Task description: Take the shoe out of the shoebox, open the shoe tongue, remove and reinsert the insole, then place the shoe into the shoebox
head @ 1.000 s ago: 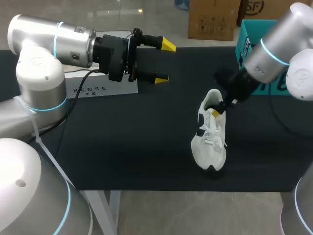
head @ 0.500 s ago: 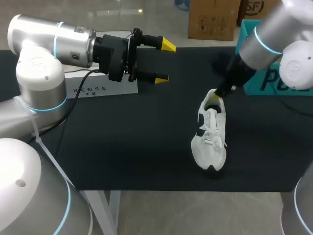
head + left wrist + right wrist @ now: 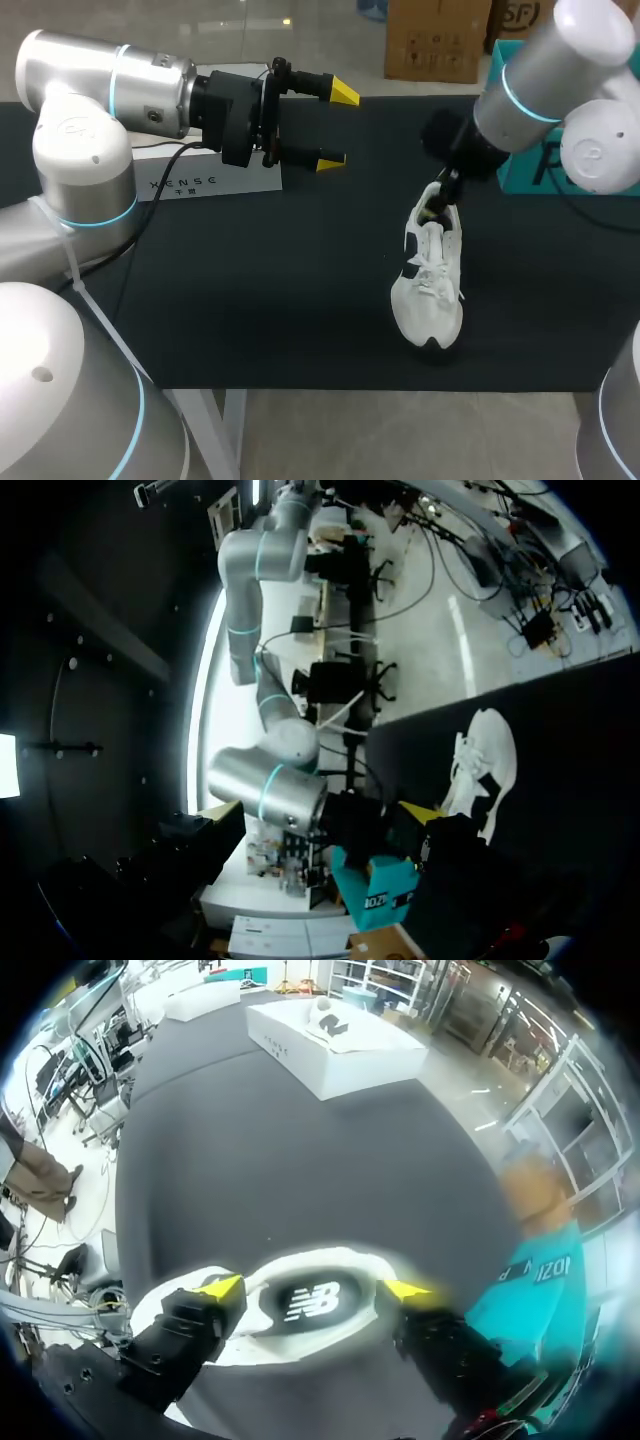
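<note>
Straddling the heel opening of the shoe (image 3: 300,1335), the right gripper (image 3: 313,1288) is released, and the insole (image 3: 312,1302) shows between its fingers. Lower centred and pinch only the insole's edge. The left gripper (image 3: 335,125) hangs spread, well apart. The shoebox (image 3: 497,62) is partly hidden behind the arm, and the tongue's state is unclear.
</note>
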Controlling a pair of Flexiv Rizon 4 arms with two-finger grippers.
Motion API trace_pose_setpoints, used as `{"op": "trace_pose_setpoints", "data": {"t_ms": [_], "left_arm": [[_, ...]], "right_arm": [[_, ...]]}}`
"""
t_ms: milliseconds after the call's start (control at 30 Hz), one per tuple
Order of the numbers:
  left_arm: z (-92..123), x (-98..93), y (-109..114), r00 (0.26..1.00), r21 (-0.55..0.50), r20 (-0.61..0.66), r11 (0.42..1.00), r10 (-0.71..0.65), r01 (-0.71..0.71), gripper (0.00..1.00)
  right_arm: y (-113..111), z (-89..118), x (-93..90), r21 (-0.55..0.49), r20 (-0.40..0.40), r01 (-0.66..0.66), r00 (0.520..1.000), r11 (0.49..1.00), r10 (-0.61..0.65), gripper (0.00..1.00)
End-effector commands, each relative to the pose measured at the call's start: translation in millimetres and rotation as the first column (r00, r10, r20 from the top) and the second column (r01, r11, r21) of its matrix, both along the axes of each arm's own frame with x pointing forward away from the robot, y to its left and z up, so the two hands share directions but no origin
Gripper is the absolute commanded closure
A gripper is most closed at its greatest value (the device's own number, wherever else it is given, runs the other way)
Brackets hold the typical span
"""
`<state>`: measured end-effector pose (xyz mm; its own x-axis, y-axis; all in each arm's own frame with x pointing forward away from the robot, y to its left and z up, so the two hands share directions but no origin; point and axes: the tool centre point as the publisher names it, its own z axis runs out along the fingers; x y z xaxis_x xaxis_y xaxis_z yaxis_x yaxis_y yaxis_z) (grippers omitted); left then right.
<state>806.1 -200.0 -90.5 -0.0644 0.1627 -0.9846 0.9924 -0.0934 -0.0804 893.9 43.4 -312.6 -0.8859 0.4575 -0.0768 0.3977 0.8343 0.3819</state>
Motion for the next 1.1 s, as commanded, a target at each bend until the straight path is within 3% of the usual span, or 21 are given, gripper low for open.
{"op": "trace_pose_setpoints", "data": {"t_ms": [33, 100, 367, 1100], "left_arm": [[1, 0.2, 0, 1.000, 0.004, 0.000, 1.000, -0.001, 0.001, 0.00], [1, 0.2, 0, 1.000, 0.004, 0.000, 1.000, -0.001, 0.001, 0.00], [1, 0.2, 0, 1.000, 0.004, 0.000, 1.000, -0.001, 0.001, 0.00], [1, 0.2, 0, 1.000, 0.004, 0.000, 1.000, -0.001, 0.001, 0.00]], "right_arm": [[-3, 3, 1.3, -0.010, 0.010, -0.014, 1.000, 1.000, 0.014, 0.00], [-6, 4, 8.1, -0.064, -0.022, -0.082, 0.996, 0.995, 0.081, 0.00], [-10, 8, 25.7, -0.189, -0.055, -0.158, 0.987, 0.969, 0.151, 0.00], [-14, -29, 53.9, -0.232, -0.109, -0.189, 0.980, 0.954, 0.167, 0.00]]}}
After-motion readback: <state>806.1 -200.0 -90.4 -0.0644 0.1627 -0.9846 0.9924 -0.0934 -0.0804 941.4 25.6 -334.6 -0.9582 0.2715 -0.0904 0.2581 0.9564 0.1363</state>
